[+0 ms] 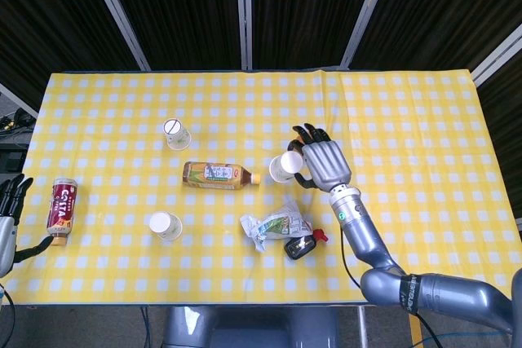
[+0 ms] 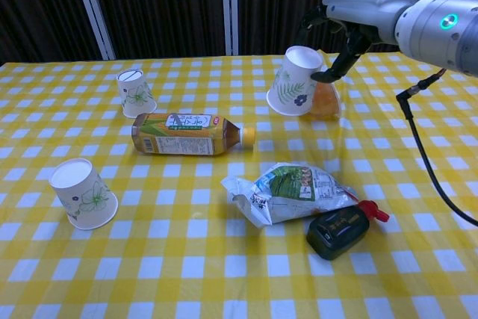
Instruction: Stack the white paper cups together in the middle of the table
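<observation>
Fingers [image 2: 328,74] of right hand [image 1: 325,160] around tilted paper cup [image 2: 293,81] — aloft.

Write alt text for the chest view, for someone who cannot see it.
The right hand holds a white paper cup tilted above a yellow checked table. Two more cups stand upside down at left, near a lying tea bottle, a snack bag and a black bottle.

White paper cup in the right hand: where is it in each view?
Head view: white paper cup, centre, held by the right hand, right of the lying tea bottle.
Chest view: cup upper centre-right, tilted, lifted.
Shared landmark: the tea bottle, just left of the cup.
</observation>
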Controlling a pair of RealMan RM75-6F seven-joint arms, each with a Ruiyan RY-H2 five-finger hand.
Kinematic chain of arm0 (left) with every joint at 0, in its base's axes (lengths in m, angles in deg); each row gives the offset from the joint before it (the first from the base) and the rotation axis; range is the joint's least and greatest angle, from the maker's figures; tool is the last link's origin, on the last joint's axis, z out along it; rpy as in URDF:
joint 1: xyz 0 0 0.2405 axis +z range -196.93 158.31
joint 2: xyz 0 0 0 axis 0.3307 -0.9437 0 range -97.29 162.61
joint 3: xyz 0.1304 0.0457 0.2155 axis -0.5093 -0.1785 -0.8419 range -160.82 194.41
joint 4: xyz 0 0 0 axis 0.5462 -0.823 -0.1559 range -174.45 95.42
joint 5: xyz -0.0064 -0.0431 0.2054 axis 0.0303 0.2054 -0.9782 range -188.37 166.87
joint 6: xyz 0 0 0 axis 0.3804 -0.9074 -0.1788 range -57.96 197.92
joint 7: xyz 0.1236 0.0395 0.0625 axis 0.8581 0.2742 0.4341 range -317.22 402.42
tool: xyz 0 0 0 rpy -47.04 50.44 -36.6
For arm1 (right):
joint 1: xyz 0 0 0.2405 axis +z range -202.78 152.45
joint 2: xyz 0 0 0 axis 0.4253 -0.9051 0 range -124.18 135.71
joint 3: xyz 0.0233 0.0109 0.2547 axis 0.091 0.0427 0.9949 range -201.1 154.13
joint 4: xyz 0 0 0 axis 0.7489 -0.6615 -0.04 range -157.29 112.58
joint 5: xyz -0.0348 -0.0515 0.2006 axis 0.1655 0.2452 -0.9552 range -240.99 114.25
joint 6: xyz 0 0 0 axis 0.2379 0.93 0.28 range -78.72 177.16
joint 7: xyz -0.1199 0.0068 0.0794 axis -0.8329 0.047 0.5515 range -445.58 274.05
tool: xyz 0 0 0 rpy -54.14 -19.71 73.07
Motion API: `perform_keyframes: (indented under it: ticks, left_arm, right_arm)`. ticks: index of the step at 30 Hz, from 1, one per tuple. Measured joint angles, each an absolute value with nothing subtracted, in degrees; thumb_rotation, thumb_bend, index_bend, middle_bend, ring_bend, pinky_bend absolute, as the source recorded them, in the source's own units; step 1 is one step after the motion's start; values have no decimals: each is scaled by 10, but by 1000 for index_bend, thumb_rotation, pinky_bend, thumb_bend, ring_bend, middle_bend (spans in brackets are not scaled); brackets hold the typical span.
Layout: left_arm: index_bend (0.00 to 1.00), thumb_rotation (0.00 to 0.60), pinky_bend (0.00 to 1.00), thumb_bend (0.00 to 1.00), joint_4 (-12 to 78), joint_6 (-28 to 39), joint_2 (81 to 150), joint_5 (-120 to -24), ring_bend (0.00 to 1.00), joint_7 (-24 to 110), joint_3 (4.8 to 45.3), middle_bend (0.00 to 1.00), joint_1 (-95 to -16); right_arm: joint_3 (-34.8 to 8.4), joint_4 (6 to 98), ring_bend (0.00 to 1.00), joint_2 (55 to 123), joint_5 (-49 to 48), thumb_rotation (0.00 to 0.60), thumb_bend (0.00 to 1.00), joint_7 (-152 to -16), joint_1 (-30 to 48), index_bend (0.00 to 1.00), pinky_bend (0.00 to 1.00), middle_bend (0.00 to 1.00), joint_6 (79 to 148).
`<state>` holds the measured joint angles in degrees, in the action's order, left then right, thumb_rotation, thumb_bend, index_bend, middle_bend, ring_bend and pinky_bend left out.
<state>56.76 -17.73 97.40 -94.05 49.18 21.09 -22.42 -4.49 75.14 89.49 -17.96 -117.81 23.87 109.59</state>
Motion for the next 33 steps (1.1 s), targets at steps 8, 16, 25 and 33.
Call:
perform_keyframes:
  ticks: [8, 16, 25, 33]
  left_arm:
    - [0, 600, 0, 38, 565, -173, 970, -933, 0, 479, 213, 0, -225]
    - [0, 600, 0, 38, 565, -171, 969, -933, 0, 478, 213, 0, -226]
    - [0, 600, 0, 38, 568, -176, 969, -939, 0, 479, 210, 0, -225]
    - [0, 600, 0, 38, 568, -174, 968, -936, 0, 475, 211, 0, -225]
  right_arm:
    - [-52, 738, 0, 948, -196, 600, 246, -1198, 271, 479, 148, 97, 1096]
    - [-71, 754, 0, 973, -183, 600, 245, -1201, 278, 479, 148, 97, 1106]
    - [-78, 746, 0, 1007, -181, 600, 245, -1201, 286, 478, 148, 97, 1114]
    - [-79, 719, 0, 1016, -185, 600, 245, -1201, 290, 479, 147, 96, 1116]
